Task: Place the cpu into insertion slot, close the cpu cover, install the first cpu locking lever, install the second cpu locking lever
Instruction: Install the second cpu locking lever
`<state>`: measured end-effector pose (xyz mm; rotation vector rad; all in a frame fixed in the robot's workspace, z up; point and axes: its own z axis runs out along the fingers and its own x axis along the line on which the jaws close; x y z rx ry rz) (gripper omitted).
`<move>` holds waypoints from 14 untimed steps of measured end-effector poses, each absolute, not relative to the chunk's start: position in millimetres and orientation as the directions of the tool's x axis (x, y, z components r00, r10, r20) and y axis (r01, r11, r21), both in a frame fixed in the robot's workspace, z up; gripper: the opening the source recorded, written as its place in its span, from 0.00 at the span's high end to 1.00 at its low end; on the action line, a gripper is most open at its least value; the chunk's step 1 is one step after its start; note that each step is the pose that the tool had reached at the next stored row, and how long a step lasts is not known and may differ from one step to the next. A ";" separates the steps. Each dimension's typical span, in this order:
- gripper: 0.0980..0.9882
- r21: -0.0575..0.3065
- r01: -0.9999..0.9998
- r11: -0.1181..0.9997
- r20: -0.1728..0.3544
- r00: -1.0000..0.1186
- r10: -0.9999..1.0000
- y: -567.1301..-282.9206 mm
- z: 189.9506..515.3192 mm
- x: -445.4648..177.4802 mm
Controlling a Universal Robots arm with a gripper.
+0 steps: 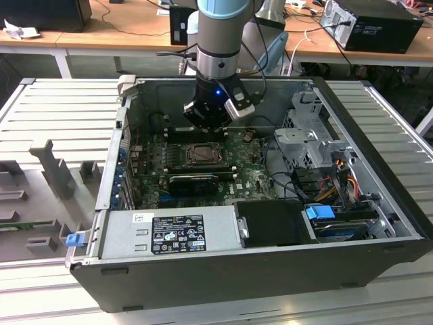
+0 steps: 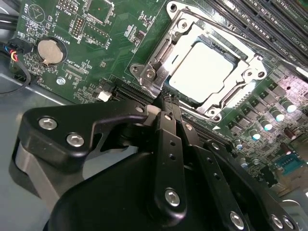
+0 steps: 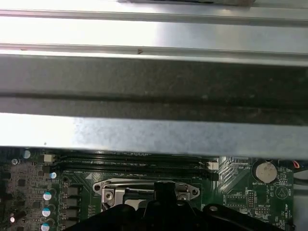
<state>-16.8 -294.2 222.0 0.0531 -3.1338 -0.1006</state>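
Observation:
The cpu [image 2: 204,67] lies flat in the insertion slot [image 1: 197,155], its silvery top showing through the window of the cpu cover [image 2: 159,57]. The cover is folded down over the chip, and its metal frame hides most of the slot. In the second wrist view my gripper [image 2: 166,101] is shut, both black fingers pressed together with nothing between them. Its tip sits right at the cover's corner edge; I cannot tell if it touches. From outside, the gripper [image 1: 208,125] hangs just behind the socket. The cover [image 3: 108,185] and gripper [image 3: 163,190] also appear in the first wrist view.
Memory slots [image 2: 260,19] run beside the socket, with a coin battery [image 2: 50,50] and capacitors [image 2: 276,113] nearby. The case wall [image 3: 154,86] rises close behind the gripper. A power supply [image 1: 169,230], drive cage [image 1: 311,135] and cables [image 1: 338,176] fill the case.

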 end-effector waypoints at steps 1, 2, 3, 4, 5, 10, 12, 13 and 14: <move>0.99 0.064 -0.034 0.997 0.005 -0.999 -0.034 -294.4 222.2 -16.7; 0.99 0.064 -0.034 0.997 0.005 -0.999 -0.034 -294.4 222.3 -16.7; 0.99 0.064 -0.034 0.997 0.005 -0.999 -0.034 -294.6 222.5 -16.8; 0.99 0.064 -0.034 0.997 0.005 -0.999 -0.034 -295.0 222.5 -16.7; 0.99 0.064 -0.034 0.997 0.005 -0.999 -0.034 -295.5 222.5 -16.7; 0.99 0.064 -0.033 0.997 0.005 -0.999 -0.034 -302.3 222.2 -16.6; 0.99 0.064 -0.033 0.997 0.005 -0.999 -0.033 -302.6 222.4 -16.6; 0.99 0.064 -0.033 0.997 0.005 -0.999 -0.033 -302.7 223.3 -16.7; 0.99 0.064 -0.033 0.997 0.005 -0.999 -0.034 -302.8 224.2 -16.6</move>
